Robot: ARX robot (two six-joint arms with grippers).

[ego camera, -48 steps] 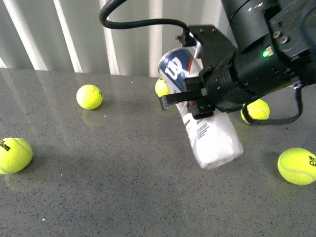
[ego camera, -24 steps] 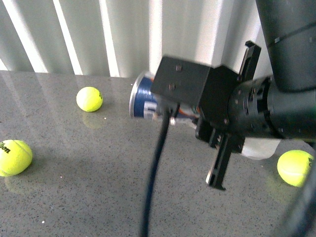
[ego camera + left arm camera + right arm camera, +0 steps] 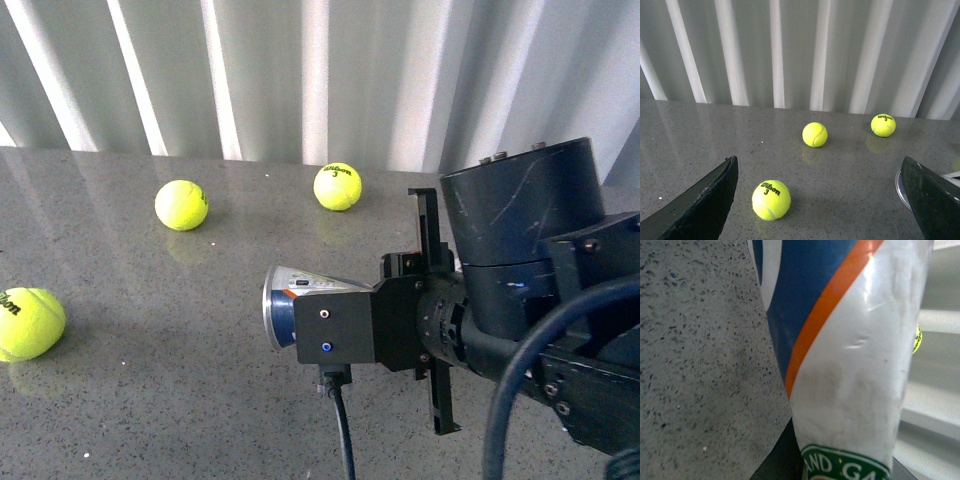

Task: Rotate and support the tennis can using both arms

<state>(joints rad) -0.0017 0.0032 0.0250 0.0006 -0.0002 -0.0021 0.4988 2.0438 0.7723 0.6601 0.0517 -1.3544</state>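
Observation:
The tennis can (image 3: 312,289) lies roughly level just above the grey table, its metal rim (image 3: 272,308) pointing left. My right gripper (image 3: 425,312) is shut on its middle, flat fingers (image 3: 428,235) standing above and below it, with the bulky black arm (image 3: 525,270) behind. In the right wrist view the can's blue, orange and white label (image 3: 850,355) fills the picture. My left gripper (image 3: 817,210) is open over the table, its black fingers (image 3: 700,210) spread wide with nothing between them. The can's rim (image 3: 901,187) peeks out beside its other finger. The left arm is out of the front view.
Yellow tennis balls lie on the speckled grey table (image 3: 150,400): one at the left edge (image 3: 28,322), one further back (image 3: 181,204), one near the wall (image 3: 338,187). A ribbed white wall (image 3: 300,70) closes the back. A black cable (image 3: 343,430) hangs under the wrist.
The right arm has turned and lowered the can from a steep tilt near the back wall to a level pose closer in, rim to the left.

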